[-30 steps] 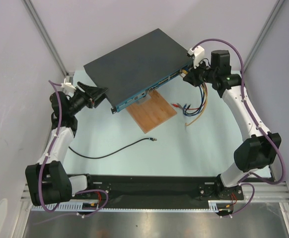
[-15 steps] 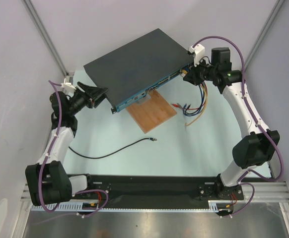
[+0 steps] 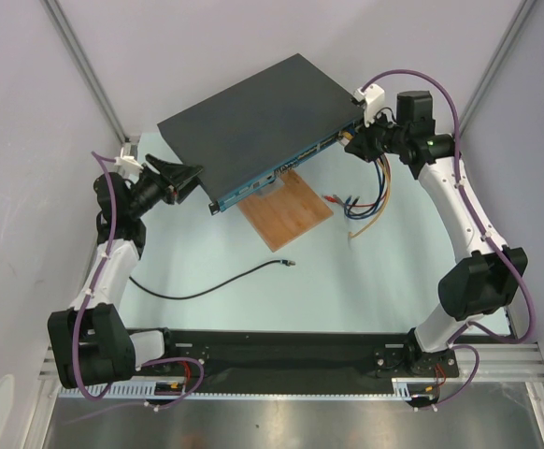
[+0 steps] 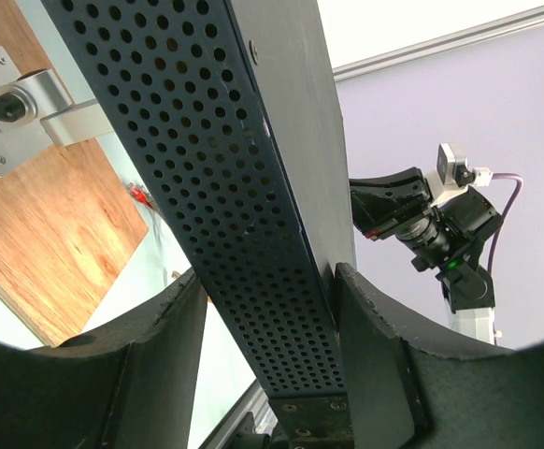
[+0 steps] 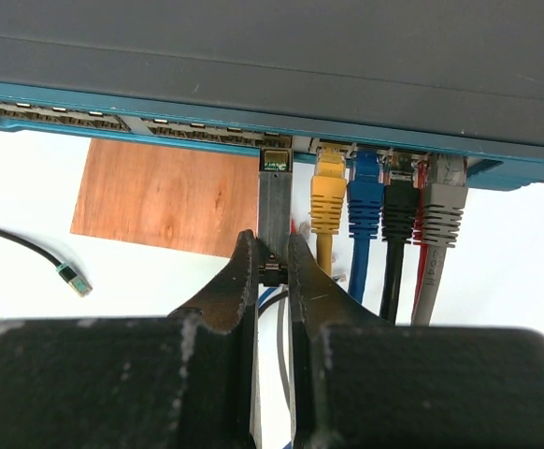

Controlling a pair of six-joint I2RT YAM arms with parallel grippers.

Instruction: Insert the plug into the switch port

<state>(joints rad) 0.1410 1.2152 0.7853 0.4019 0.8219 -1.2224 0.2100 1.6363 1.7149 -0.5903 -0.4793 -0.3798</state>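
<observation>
The plug [image 3: 289, 264], a small pale tip on a thin black cable, lies loose on the table in front of the wooden board; it also shows in the right wrist view [image 5: 74, 279]. The dark-grey switch [image 3: 258, 117] stands tilted, its blue face with the row of ports [image 5: 197, 132] towards the arms. My right gripper [image 5: 272, 245] is shut on a silver metal stick [image 5: 274, 201] whose tip sits at a port on the blue face. My left gripper [image 4: 270, 281] grips the switch's left corner, the perforated side [image 4: 244, 206] between its fingers.
A wooden board [image 3: 286, 210] lies under the switch's front edge, with a metal bracket [image 4: 20, 108] on it. Yellow [image 5: 328, 196], blue [image 5: 365, 201], black [image 5: 399, 210] and grey [image 5: 443, 210] cables are plugged in right of the stick. Walls close in on both sides.
The right arm shifted slightly back and right a second ago, then held still. The left arm, the switch and the plug have not moved.
</observation>
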